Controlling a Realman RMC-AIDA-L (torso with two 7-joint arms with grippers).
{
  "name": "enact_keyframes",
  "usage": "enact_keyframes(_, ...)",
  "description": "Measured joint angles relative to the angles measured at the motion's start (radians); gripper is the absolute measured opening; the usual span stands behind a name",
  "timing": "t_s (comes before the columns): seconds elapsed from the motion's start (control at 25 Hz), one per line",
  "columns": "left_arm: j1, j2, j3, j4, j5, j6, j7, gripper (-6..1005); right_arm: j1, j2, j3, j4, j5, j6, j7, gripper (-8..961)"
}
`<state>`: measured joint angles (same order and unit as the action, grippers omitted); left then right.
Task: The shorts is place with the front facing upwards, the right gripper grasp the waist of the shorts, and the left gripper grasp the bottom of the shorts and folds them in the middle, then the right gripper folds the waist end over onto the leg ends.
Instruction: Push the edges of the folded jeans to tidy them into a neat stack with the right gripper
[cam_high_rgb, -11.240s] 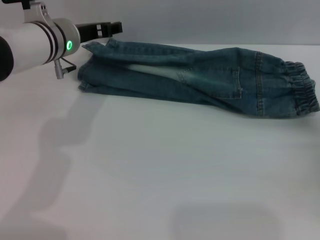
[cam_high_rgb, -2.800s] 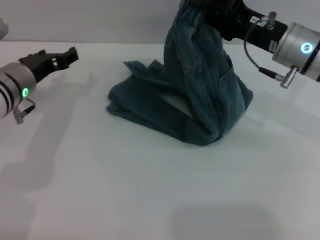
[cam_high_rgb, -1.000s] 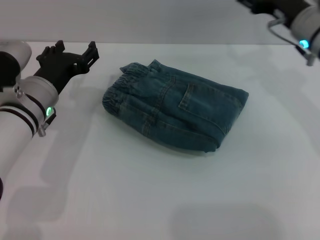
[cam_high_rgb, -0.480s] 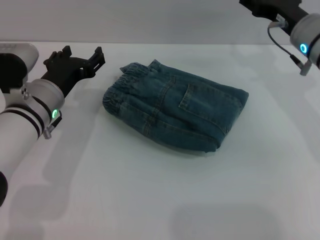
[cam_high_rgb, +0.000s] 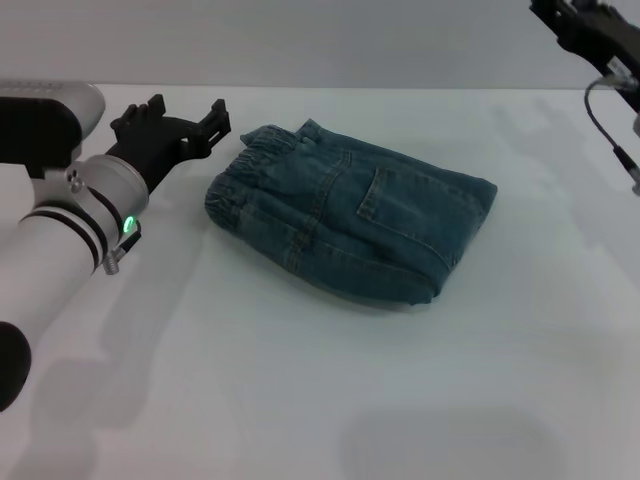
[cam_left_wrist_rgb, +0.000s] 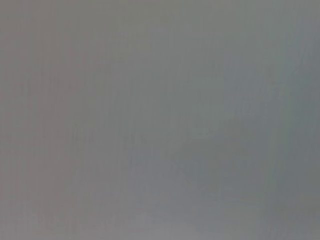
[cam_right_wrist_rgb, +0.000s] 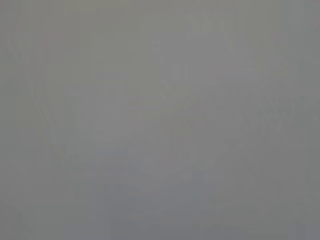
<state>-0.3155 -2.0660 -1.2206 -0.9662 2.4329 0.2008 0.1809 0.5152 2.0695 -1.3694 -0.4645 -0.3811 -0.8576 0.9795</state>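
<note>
- Spreading under everything in the head view is the white tabletop (cam_high_rgb: 330, 400), which carries one thing only: the shorts (cam_high_rgb: 350, 225), lying about mid-tabletop as a compact denim packet.
- Judging by that packet, the folding looks done: the shorts sit doubled over, a stitched pocket facing up, and the waist (cam_high_rgb: 240, 180) with its gathered elastic band rests on top at the packet's left end.
- That end is where the leg ends should be; they are covered by the layers above them, so I cannot confirm how squarely the edges line up.
- What is left seems to be only clearing both arms away from the shorts; no further fold appears called for.
- Left of the shorts, the left end effector (cam_high_rgb: 185, 125) hovers near the waist end but apart from it, its black prongs spread wide with nothing between them and touching no cloth.
- Up and to the right of the shorts, well apart from them, the right end effector (cam_high_rgb: 585, 25) sits at the edge of the head view; only part of it shows, so I cannot tell how far open it is, and no cloth hangs from it.
- Both wrist views are blank grey and add nothing.
</note>
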Motion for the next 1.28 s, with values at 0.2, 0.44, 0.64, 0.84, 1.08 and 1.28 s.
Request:
enact_keyframes(0.2, -0.027, 0.0, 0.0, 0.021, 0.0, -0.018, -0.005, 810, 0.004, 0.006, 0.024, 0.083, 0.0, -0.143, -0.168, 776)
enact_keyframes(0.44, -0.04, -0.002, 0.001, 0.029, 0.0, -0.04, -0.006, 810, 0.014, 0.011, 0.044, 0.161, 0.004, -0.176, -0.34, 777)
enact_keyframes(0.64, -0.046, -0.002, 0.001, 0.029, 0.0, -0.065, -0.006, 810, 0.016, 0.018, 0.034, 0.201, 0.004, -0.178, -0.705, 777)
enact_keyframes(0.84, -0.05, 0.001, -0.006, 0.029, 0.0, -0.097, -0.001, 810, 0.018, 0.022, 0.018, 0.26, 0.003, -0.179, -0.954, 777)
enact_keyframes(1.08, -0.056, 0.001, -0.009, 0.042, 0.001, -0.109, 0.002, 810, 0.009, 0.023, 0.022, 0.32, 0.14, -0.3, -0.84, 776)
enact_keyframes(1.28, -0.066, 0.001, -0.007, 0.052, 0.001, -0.11, 0.003, 810, 0.01, 0.023, 0.017, 0.36, 0.234, -0.347, -0.643, 772)
